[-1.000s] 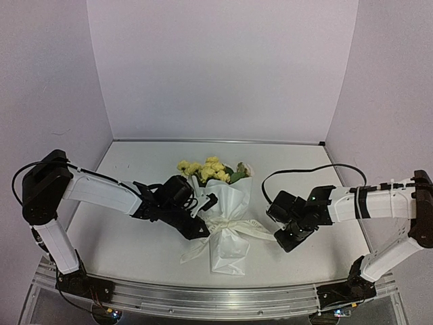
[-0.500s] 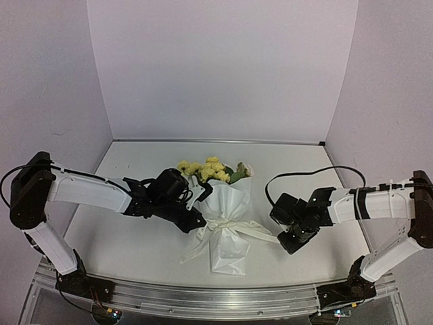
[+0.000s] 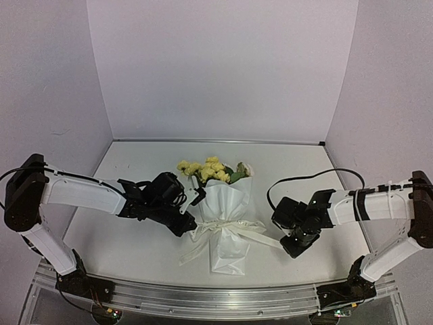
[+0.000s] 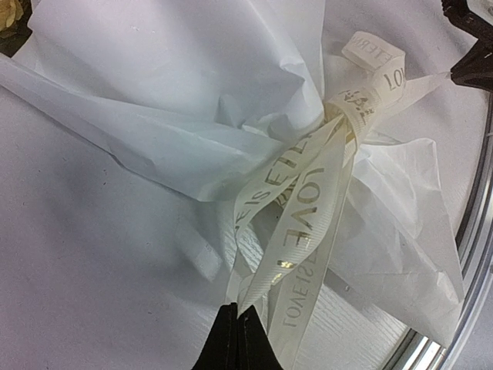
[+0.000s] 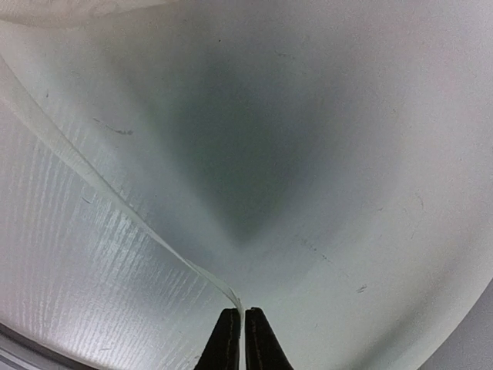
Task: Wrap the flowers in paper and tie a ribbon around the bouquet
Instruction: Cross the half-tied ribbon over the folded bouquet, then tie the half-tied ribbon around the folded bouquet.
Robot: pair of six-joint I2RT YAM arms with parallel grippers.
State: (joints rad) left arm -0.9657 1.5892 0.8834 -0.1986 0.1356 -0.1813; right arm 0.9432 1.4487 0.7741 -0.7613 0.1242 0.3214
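Observation:
The bouquet (image 3: 226, 210) lies mid-table: pale yellow flowers (image 3: 208, 169) stick out of a white paper (image 3: 229, 200) cone, and a cream ribbon (image 3: 226, 227) cinches its waist. My left gripper (image 3: 192, 230) sits just left of the knot. In the left wrist view this gripper (image 4: 237, 312) is shut on a strand of the gold-lettered ribbon (image 4: 308, 208), which runs taut up to the knot against the paper (image 4: 177, 108). My right gripper (image 3: 287, 246) is right of the bouquet. In the right wrist view it (image 5: 241, 312) is shut on the ribbon (image 5: 115, 200) tail, seen edge-on.
The white table (image 3: 135, 169) is boxed in by lavender walls at the back and sides. A metal rail (image 3: 216, 298) runs along the near edge and shows in the left wrist view as the rail (image 4: 477, 231). A black cable (image 3: 304, 177) loops above the right arm.
The left gripper has shut on a ribbon strand and drawn it left, away from the knot, with the arm lowering. The right gripper has edged right and nearer with its tail.

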